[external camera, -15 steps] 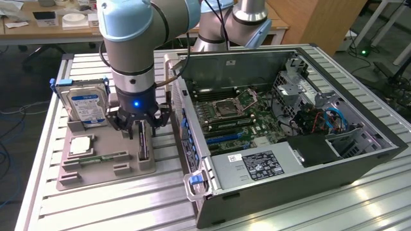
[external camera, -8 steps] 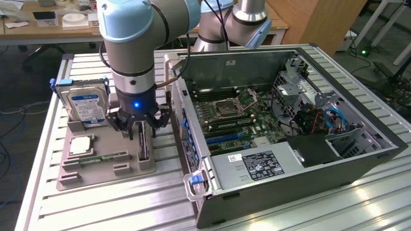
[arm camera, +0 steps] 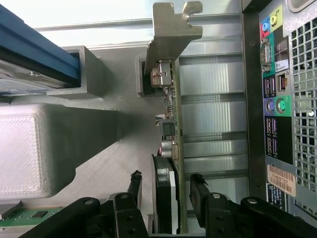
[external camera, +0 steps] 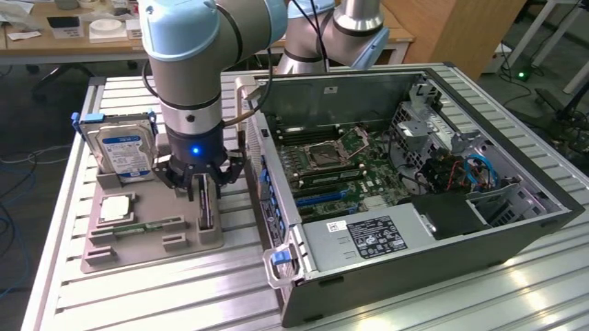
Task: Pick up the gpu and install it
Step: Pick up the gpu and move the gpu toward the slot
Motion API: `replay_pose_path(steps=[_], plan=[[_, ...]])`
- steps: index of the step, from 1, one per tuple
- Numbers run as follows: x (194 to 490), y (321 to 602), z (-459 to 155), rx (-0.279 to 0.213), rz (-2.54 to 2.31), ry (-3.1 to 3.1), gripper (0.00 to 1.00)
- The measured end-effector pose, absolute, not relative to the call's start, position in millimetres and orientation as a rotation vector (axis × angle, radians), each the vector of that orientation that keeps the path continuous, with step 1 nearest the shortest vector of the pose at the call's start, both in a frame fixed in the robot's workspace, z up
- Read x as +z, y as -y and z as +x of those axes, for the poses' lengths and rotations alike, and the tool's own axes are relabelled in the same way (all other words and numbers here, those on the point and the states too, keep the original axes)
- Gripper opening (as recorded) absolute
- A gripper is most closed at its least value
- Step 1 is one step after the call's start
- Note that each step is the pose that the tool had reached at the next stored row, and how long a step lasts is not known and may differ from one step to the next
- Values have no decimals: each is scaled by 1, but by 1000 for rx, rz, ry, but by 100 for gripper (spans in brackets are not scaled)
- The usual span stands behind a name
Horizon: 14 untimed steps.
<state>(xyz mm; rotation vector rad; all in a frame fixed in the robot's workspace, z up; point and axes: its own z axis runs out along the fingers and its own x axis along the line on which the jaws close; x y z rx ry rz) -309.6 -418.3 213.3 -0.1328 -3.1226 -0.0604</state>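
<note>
Grasp stage: my gripper (arm camera: 166, 176) straddles the gpu (arm camera: 173, 119), jaws wide, touching neither face, holding nothing. It stands on edge in the tray (external camera: 136, 256) slot; pinching demands square contact, I judge.

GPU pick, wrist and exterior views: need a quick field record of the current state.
gpu: standing on edge in a slot of the gray holder tray, metal bracket at one end
pincer: open, one finger on each side of the gpu, gaps visible on both sides
gpu held: no, not lifted
hard drive: upright in the same tray
computer case: open, beside the tray; gpu not installed
</note>
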Motion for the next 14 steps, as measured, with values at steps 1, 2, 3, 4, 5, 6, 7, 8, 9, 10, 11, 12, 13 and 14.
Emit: replay_pose_path(steps=[1,2,3,4,5,6,7,8,9,10,11,12,13,14], plan=[[213,418,-310,-60,-133,3123,52],[213,418,-310,-60,-133,3123,51],[213,418,-310,-61,-133,3123,51],[213,418,-310,-61,-133,3123,43],[213,418,-310,-61,-133,3123,43],[213,418,-310,-61,-133,3123,43],[213,418,-310,-61,-133,3123,42],[213,418,-310,-61,-133,3123,42],[213,418,-310,-60,-133,3123,35],[213,418,-310,-61,-133,3123,35],[213,419,-310,-60,-133,3123,35],[213,419,-310,-61,-133,3123,35],[213,419,-310,-60,-133,3122,33],[213,419,-310,-60,-133,3123,33]])
